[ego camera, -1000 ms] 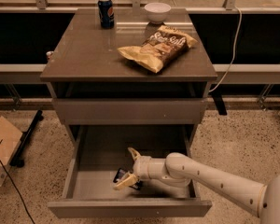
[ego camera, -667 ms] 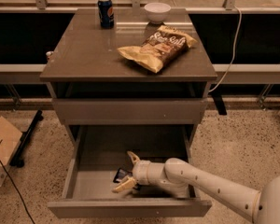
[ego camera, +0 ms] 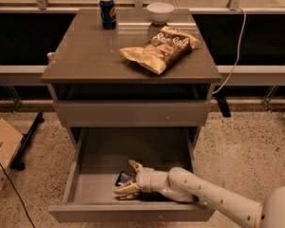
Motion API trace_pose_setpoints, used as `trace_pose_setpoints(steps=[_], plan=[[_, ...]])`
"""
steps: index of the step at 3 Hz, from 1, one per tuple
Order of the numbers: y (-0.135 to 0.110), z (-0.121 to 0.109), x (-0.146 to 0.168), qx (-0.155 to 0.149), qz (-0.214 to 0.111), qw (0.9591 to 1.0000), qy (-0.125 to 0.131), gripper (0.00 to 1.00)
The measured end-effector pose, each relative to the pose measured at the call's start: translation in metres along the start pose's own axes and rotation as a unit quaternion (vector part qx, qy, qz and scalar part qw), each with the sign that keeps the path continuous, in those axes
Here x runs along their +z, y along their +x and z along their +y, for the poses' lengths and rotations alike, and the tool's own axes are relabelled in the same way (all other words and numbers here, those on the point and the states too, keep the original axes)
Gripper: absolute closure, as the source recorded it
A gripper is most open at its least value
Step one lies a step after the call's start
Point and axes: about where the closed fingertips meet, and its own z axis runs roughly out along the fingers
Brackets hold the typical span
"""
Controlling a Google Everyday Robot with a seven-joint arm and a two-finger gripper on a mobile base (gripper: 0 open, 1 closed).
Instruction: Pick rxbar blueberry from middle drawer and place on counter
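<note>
Here, the end effector [ego camera: 125,177] sits in the middle drawer [ego camera: 109,151], fingers [ego camera: 134,166] apart, straddling the rxbar blueberry [ego camera: 123,178].

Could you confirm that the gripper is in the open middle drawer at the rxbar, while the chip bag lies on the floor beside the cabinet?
Not quite: the chip bag lies on the counter, not the floor, as the camera view shows. The gripper is indeed in the open middle drawer at the rxbar.
</note>
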Motion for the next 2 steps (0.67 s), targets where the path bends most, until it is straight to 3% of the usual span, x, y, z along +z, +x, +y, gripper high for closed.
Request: trace_pose_setpoints(steps=[1,2], plan=[[0.006,0.0016,-0.0011,0.009,-0.002,1.0,0.003,0.32],[0.0088,0.0029,-0.0001,0.011,0.001,0.9999,0.003,0.56]])
